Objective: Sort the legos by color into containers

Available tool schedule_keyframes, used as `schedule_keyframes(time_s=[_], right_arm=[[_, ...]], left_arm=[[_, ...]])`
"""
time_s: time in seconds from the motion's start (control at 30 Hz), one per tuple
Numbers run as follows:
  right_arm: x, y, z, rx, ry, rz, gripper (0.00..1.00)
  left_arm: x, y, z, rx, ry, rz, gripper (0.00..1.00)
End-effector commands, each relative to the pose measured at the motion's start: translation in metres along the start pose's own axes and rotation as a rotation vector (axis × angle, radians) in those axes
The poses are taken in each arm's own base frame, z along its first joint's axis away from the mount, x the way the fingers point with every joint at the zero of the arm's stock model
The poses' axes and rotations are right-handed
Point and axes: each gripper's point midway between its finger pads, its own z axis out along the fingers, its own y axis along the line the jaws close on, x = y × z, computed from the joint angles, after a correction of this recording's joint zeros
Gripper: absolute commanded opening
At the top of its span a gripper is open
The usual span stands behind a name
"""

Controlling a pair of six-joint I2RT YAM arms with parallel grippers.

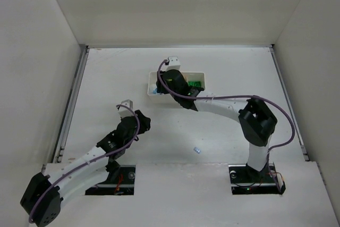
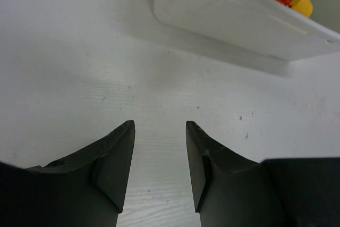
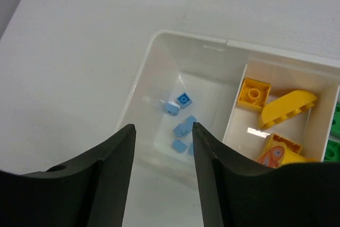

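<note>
Left arm runs from its base forward and to the right, lying low, wrist bent at the end. Left gripper tilts forward and down, jaws parted with a clear gap, nothing between them. Right arm rises from its base, folds sharply at the elbow, forearm stretched forward and to the left. Right gripper aims left and partly down, jaws parted about as wide as the left's, nothing held. The two arms are well apart.

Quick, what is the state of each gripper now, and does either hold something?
Left gripper: open, holding nothing, above bare table.
Right gripper: open, holding nothing, above the tray.
</note>
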Motion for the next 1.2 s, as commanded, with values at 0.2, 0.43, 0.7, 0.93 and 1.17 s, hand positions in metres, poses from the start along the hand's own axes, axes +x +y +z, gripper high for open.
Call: schedule_keyframes(time_s=[0.2,0.43,0.7,0.93,1.17], right_arm=[[0.001,-0.014,-0.050,-0.031,-0.009,-0.036,0.47],[0.111,-0.057,-0.169,-0.047,0.216,-0.091,0.35],[0.192,-0.110,-0.251,0.121,0.580,-0.188,0.40],[0.219,-0.089,-0.257,-0.010,0.679,-0.277,0.54],[0.239,-0.084,-0.249,-0.015,0.734,-0.324,0.50]], left_arm=[[0.037,-0.011,-0.014,0.069,0.080,-0.012,0.40],[0.034,-0.032,-0.011,0.134,0.066,0.009,0.41],[0.021,-0.054,-0.003,0.184,0.030,0.030,0.42],[0.020,-0.062,-0.004,0.219,0.018,0.011,0.42],[0.018,-0.061,-0.005,0.226,0.010,0.002,0.42]])
